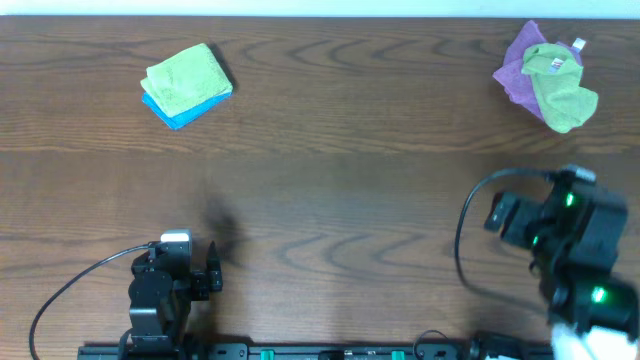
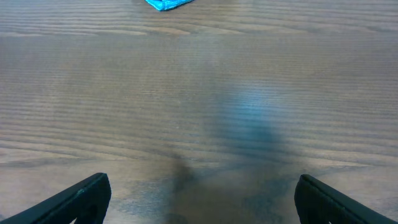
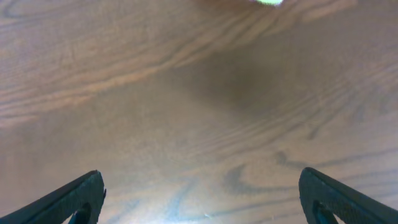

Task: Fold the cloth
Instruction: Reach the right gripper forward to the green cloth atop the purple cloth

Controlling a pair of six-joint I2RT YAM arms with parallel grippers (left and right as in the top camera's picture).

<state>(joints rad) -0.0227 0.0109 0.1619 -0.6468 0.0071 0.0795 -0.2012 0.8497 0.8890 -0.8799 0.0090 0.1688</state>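
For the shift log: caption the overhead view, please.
Crumpled green cloth on a purple cloth, far right; left end effector and right end effector open, away from it.

1. bench: dark brown wood grain, fills all three views.
2. pale strip: runs along the bench's far edge, overhead view only.
3. folded green cloth: far left of the bench, neat squarish packet, set at an angle to the bench edge.
4. blue cloth: folded, directly under the green one, seen only as a strip along its near and left edges. A corner also shows at the top of the left wrist view.
5. purple cloth: far right, crumpled, well apart from the folded pair.
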